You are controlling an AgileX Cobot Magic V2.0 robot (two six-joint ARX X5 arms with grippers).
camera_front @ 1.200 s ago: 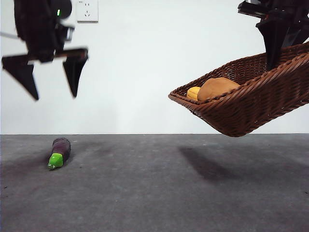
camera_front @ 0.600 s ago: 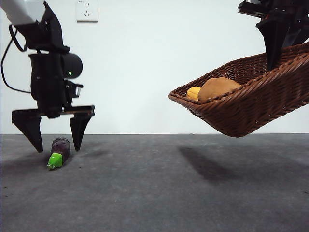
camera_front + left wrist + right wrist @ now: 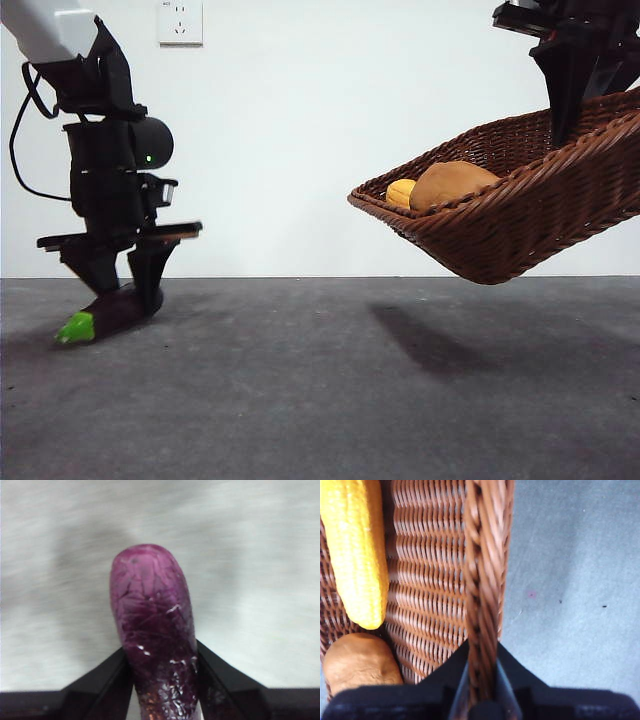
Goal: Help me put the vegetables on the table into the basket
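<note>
The left end effector [image 3: 120,285] is sitting low on the tabletop [image 3: 320,400], far from the basket [image 3: 520,215]. Its two black jaws are squeezing tight on the eggplant [image 3: 110,313], one on each side. In the left wrist view the purple eggplant [image 3: 155,630] is poking out from between the jaws, with its round end pointing away from the camera. In the front view its bright green cap is sticking out to the side, on the side away from the basket. The eggplant is lying tilted, down at the tabletop; it is hard to tell if it is touching it.

The right end effector [image 3: 570,115] is holding the basket up in the air, well above the tabletop. Its jaws are pinching the braided rim [image 3: 482,580] of the basket, one jaw inside and one outside. The basket is hanging tilted, with its free end dipping lower than the held end. A dark shadow is lying on the tabletop under it.

The corn [image 3: 355,550] and the potato [image 3: 360,662] are resting inside the basket. In the front view, the yellow corn [image 3: 401,192] is peeking out just beside the brown potato [image 3: 450,183], near the low end of the basket.

A white wall socket [image 3: 180,22] is showing on the wall above the left end effector.
</note>
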